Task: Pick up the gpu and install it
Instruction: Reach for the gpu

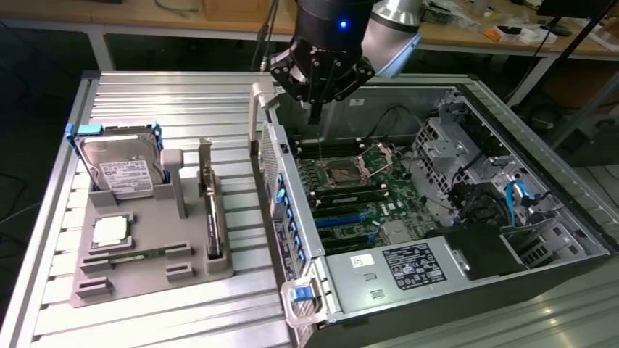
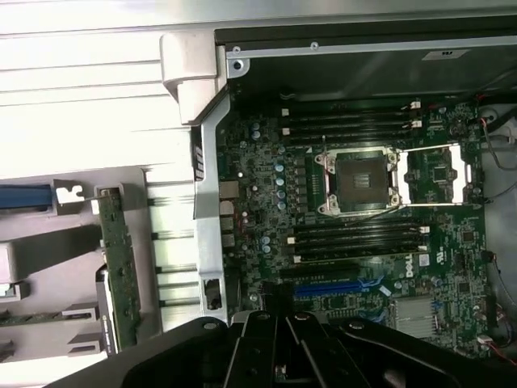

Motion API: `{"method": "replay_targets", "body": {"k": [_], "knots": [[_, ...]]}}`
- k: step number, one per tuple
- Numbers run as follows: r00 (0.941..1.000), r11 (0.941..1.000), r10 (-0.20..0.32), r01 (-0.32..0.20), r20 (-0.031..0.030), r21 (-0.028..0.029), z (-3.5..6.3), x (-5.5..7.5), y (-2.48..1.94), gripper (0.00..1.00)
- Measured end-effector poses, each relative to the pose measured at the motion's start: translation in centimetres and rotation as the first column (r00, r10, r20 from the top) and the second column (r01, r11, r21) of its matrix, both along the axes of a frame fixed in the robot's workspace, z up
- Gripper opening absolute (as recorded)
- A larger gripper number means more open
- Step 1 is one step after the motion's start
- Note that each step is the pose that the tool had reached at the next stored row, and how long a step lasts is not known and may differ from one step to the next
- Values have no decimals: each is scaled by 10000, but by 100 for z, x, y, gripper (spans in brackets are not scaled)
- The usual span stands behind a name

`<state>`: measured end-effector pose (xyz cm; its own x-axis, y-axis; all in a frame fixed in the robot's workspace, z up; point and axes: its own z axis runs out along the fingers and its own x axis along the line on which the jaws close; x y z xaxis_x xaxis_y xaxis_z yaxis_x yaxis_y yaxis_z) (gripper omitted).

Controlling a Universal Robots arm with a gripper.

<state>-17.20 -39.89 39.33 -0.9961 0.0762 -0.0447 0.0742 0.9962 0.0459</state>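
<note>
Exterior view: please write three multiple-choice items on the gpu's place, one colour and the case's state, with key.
1. Where is the gpu? A) standing in the grey holder B) on the floor C) on a shelf
2. The frame around the hard drive is: A) red B) blue C) yellow
3. The computer case is: A) closed B) wrapped C) open
Key: 1 A, it stands edge-on in the holder beside the case; 2 B, blue shows at the drive's corners; 3 C, the motherboard lies exposed.
</note>
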Motion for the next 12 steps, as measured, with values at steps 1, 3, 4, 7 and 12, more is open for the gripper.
{"method": "replay_targets", "body": {"k": [1,3,4,7,12], "knots": [[10000,10000,0,0,2,0,0,-20,0,11],[10000,10000,1,-1,5,-1,0,-70,0,11],[10000,10000,-1,1,9,0,0,-105,0,11],[10000,10000,1,-1,26,0,0,-244,0,11],[10000,10000,0,0,39,0,0,-410,0,11]]}}
